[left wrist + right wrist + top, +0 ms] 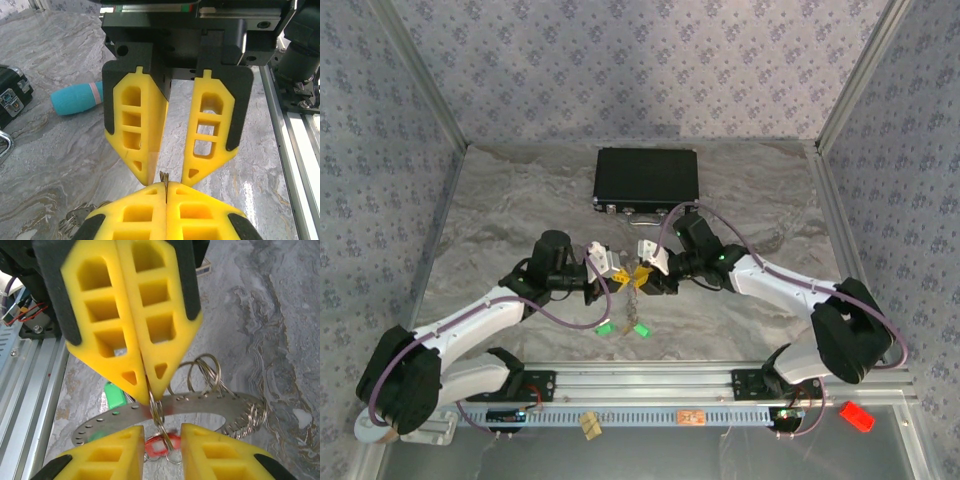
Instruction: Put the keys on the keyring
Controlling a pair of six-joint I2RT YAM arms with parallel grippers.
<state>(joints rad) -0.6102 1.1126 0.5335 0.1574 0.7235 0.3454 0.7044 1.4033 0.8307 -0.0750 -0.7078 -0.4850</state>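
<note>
Keyring point(210, 402): hung over mid-table, between the case point(646, 178) near the far edge and the near edge.
Keyring make: a thin, silvery, curved band punched with small holes, with small wire rings threaded along it.
Left gripper point(150, 396): fingers pressed together, pinching the keyring at a small ring where it crossed the band.
Right gripper point(162, 434): fingers stood apart, tip to tip with the left one, clamping nothing.
Red key point(156, 446): sat in the gap between the right fingers, under the pinched ring. Whether it already hung on a ring could not be told.
Green keys point(605, 327): two lay loose on the table point(520, 200) toward the near edge.
Fingers point(135, 125): yellow plastic wedges with cut-out cells, blunt-tipped and far bigger than any key.
Table surface: grey, marbled, seemingly smooth and hard.
Risk, slip: hard thin wire between blunt pads would likely twist or slide out, dropping the keyring onto the keys.
Risk, nudge: an off-centre closing of the right fingers could push the red key aside or drag the band.
Risk, snag: the dangling rings might catch a fingertip.
</note>
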